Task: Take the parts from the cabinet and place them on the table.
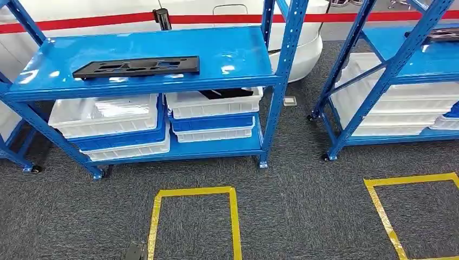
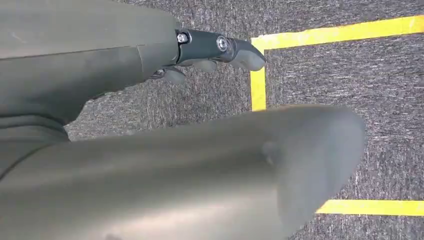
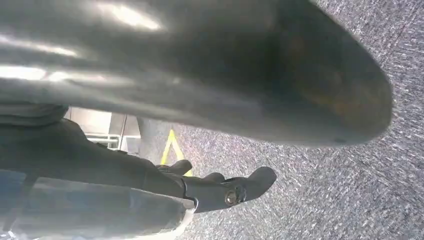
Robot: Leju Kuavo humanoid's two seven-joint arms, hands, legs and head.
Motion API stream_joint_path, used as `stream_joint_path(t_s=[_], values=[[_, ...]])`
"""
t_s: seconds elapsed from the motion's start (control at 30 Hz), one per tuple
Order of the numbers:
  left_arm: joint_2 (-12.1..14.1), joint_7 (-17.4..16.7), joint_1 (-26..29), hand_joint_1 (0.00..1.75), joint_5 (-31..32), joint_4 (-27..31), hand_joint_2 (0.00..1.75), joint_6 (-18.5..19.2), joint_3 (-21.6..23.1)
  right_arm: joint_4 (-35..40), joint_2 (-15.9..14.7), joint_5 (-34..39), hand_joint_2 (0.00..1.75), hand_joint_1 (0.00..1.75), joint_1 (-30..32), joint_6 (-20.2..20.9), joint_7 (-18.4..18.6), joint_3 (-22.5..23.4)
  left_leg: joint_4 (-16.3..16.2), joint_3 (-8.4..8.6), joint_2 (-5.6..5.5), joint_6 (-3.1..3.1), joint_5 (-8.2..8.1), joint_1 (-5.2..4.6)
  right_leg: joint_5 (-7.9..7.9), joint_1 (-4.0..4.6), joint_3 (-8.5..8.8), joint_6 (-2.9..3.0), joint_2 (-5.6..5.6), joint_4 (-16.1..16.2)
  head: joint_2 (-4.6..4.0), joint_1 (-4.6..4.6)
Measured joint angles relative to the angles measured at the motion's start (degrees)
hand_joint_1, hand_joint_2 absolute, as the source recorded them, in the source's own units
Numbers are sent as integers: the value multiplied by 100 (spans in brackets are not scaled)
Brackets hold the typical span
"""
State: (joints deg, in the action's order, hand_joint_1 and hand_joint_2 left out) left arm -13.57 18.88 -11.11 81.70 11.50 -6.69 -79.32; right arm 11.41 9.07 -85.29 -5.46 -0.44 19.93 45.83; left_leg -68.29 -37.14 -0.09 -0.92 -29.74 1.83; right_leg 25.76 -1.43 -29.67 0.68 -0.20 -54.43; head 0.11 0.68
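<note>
Black part [image 1: 136,67] on shelf [image 1: 238,51], robot hand [image 2: 210,52] low

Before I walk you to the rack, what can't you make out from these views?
- Dark part in the white bin: head view, mostly hidden under the blue shelf.
- Second dark part on the right rack: cut off by the picture's edge.
</note>
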Motion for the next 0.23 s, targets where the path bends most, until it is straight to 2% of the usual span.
stream_joint_path(t_s=[0.03, 0.07, 0.1, 0.13, 0.2, 0.23], values=[[0, 0, -4, 0, 0, 2, 0, 0, 0, 0, 7, 0, 0, 0, -2, 0, 0, 0, 633, 323, 39, 23, 281, 0, 3, 0, 11, -4, -1, 0, 0, 4], [0, 0, -8, 0, 0, 2, 0, 0, 0, 0, 9, 0, 0, 0, -3, 0, 0, -2, 1079, 571, 132, 51, 430, -2, 12, 12, 21, -24, -4, 0, 0, 4], [0, 0, -22, 0, 0, 2, 0, 0, 0, 0, 13, 0, 0, 0, -2, 0, 0, -2, 1137, 577, 138, 65, 410, -53, 24, 81, 18, -51, -9, -11, 0, 2], [0, 2, -26, 0, 0, 2, 0, 0, 0, 0, 9, 0, 0, 0, -2, 0, 0, -2, 1149, 553, 89, 103, 417, -60, 33, 80, 7, -80, -13, -10, 0, -24], [0, 2, -24, 0, -2, 2, 0, 0, 0, 0, 11, 0, 0, 0, 1, 2, 0, 0, 1143, 532, 51, 167, 416, -106, 18, 74, 6, -168, -52, 26, 0, -18], [0, 2, -27, 0, 0, 2, 0, 0, 0, 0, 13, 0, 0, 0, -6, 2, 0, -2, 1198, 545, 32, 230, 461, -106, 17, 102, 15, -221, -76, 33, 0, -13]])
